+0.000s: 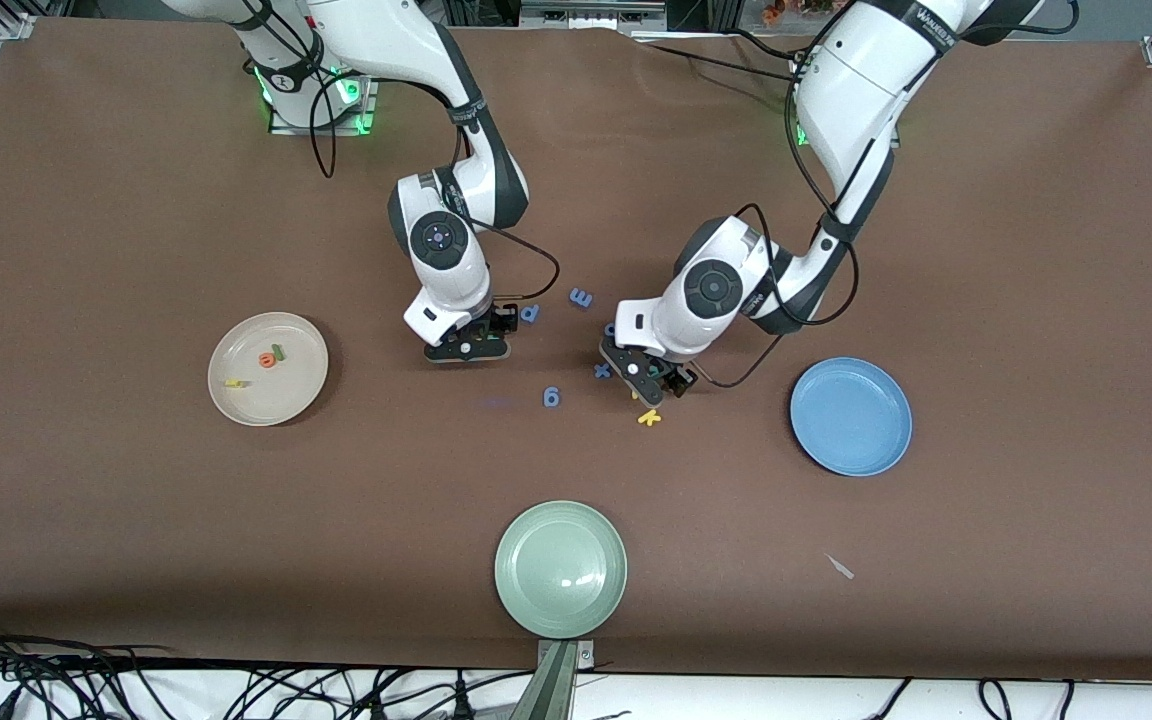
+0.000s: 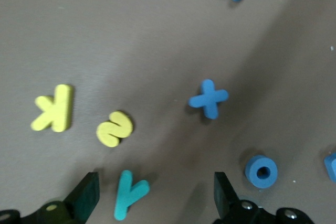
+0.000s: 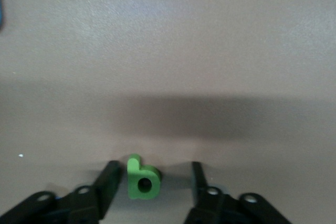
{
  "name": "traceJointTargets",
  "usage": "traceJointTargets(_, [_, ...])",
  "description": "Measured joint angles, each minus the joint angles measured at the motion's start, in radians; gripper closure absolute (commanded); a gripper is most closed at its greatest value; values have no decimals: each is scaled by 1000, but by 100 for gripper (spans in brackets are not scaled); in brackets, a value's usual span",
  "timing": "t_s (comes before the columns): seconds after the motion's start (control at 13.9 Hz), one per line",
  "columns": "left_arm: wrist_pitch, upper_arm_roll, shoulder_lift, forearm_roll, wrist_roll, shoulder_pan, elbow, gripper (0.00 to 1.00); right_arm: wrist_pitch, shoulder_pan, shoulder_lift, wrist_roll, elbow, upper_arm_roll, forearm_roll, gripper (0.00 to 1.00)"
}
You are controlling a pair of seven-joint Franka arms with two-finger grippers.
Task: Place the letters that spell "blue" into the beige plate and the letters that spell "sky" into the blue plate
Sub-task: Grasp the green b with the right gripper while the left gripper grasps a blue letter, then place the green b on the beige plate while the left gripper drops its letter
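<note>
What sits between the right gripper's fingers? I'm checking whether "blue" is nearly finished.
The light green b lies on the table between the right gripper's fingers, with a gap on each side. The right wrist view shows it.

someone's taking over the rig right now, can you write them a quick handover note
Right gripper: jaws open, low around the light green b; not yet gripped.
Left gripper: jaws open around the teal y, with the yellow s and k beside it.
Done: orange e, dark green l and yellow u lie in the beige plate.
Left: b, and all of "sky"; blue plate holds nothing.
</note>
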Motion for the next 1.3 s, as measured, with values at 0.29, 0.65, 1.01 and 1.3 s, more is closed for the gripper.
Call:
traceJointTargets(0.29, [1, 5, 0, 52, 2, -1, -1, 39, 2, 0, -3, 0, 3, 0, 0, 95])
traceJointTargets(0.65, [2, 11, -1, 74, 5, 1, 1, 100, -71, -4, -16, -26, 28, -58, 0, 98])
traceJointTargets(1.01, [-26, 24, -11, 74, 9, 5, 8, 100, -303, -17, -53, -271, 49, -284, 0, 98])
traceJointTargets(1.3, [-188, 39, -77, 74, 10, 43, 56, 100, -381, -133, -52, -429, 45, -342, 0, 97])
